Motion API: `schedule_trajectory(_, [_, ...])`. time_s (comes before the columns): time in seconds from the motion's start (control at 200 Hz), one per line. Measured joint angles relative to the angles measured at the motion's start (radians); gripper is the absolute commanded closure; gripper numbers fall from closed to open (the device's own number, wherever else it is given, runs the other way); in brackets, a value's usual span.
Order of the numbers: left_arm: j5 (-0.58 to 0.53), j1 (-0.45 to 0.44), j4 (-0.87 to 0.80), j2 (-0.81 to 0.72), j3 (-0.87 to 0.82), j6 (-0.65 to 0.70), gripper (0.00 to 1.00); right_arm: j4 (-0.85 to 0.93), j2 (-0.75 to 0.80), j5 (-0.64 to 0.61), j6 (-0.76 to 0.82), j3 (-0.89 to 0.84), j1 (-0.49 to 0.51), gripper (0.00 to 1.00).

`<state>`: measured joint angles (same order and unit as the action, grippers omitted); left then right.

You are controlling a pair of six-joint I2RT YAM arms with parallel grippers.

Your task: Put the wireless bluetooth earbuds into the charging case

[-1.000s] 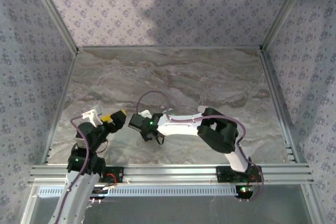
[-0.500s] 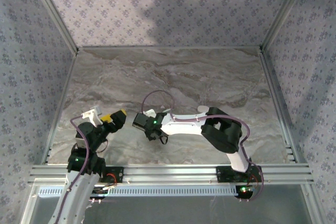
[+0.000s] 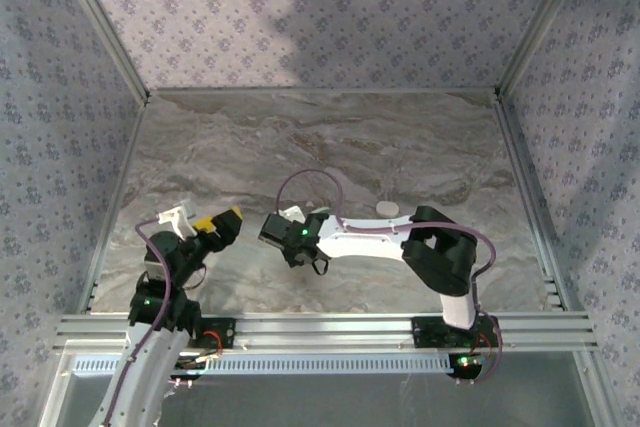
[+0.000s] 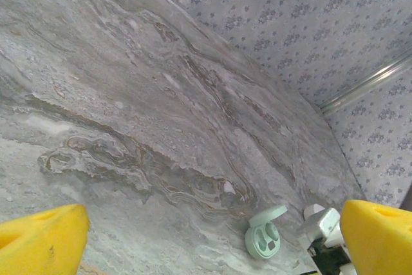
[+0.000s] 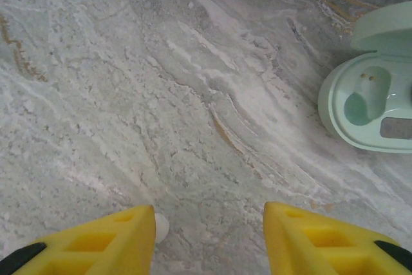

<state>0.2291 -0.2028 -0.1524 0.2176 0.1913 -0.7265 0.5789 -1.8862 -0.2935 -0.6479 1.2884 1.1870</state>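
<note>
1. Wireless bluetooth earbud (image 5: 161, 227), a tiny white bit, lies on the marble table (image 5: 129, 62) well apart from the charging case (image 5: 370, 111).
2. The mint case stands open.
3. Right gripper (image 5: 209, 239), near the case, is released; the earbud is just beside one finger.
4. Left gripper (image 4: 212, 243), farther from the case, is spread wide and grasps nothing.

Grey veined marble tabletop (image 3: 400, 137), floral-patterned walls (image 3: 300, 7), aluminium frame rail (image 3: 330, 325) along near edge
</note>
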Motion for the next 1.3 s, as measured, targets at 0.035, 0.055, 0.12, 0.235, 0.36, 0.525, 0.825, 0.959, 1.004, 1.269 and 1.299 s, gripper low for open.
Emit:
schedule_trajectory(0.035, [0.009, 0.000, 0.013, 0.019, -0.001, -0.001, 0.00, -0.016, 0.018, 0.001, 0.017, -0.020, 0.000, 0.49])
schedule_trajectory(0.055, [0.014, 0.000, 0.022, 0.030, -0.001, -0.001, 0.00, -0.025, 0.029, 0.002, 0.029, -0.032, 0.000, 0.48])
schedule_trajectory(0.12, [0.033, 0.000, 0.052, 0.081, -0.001, -0.005, 0.00, -0.064, 0.071, 0.016, 0.080, -0.081, 0.002, 0.47])
schedule_trajectory(0.235, [0.073, 0.000, 0.114, 0.197, -0.002, -0.013, 0.00, -0.118, 0.146, 0.058, 0.184, -0.159, 0.016, 0.45])
schedule_trajectory(0.36, [0.113, 0.000, 0.174, 0.298, -0.002, -0.024, 0.00, -0.163, 0.190, 0.119, 0.304, -0.197, 0.035, 0.46])
schedule_trajectory(0.525, [0.151, 0.000, 0.232, 0.383, -0.002, -0.034, 0.00, -0.208, 0.200, 0.168, 0.465, -0.219, 0.056, 0.47])
schedule_trajectory(0.825, [0.168, 0.001, 0.259, 0.394, -0.002, -0.035, 0.00, -0.297, 0.198, 0.135, 0.749, -0.274, 0.105, 0.57])
schedule_trajectory(0.959, [0.168, 0.005, 0.260, 0.385, -0.002, -0.035, 0.00, -0.357, 0.198, 0.098, 0.853, -0.323, 0.118, 0.55])
schedule_trajectory(1.004, [0.167, 0.005, 0.260, 0.380, -0.002, -0.035, 0.00, -0.367, 0.198, 0.094, 0.881, -0.334, 0.118, 0.55])
schedule_trajectory(1.269, [0.167, 0.006, 0.256, 0.354, -0.002, -0.035, 0.00, -0.431, 0.197, 0.064, 0.991, -0.351, 0.100, 0.53])
schedule_trajectory(1.299, [0.167, 0.006, 0.255, 0.352, -0.002, -0.035, 0.00, -0.438, 0.197, 0.060, 0.999, -0.353, 0.100, 0.53])
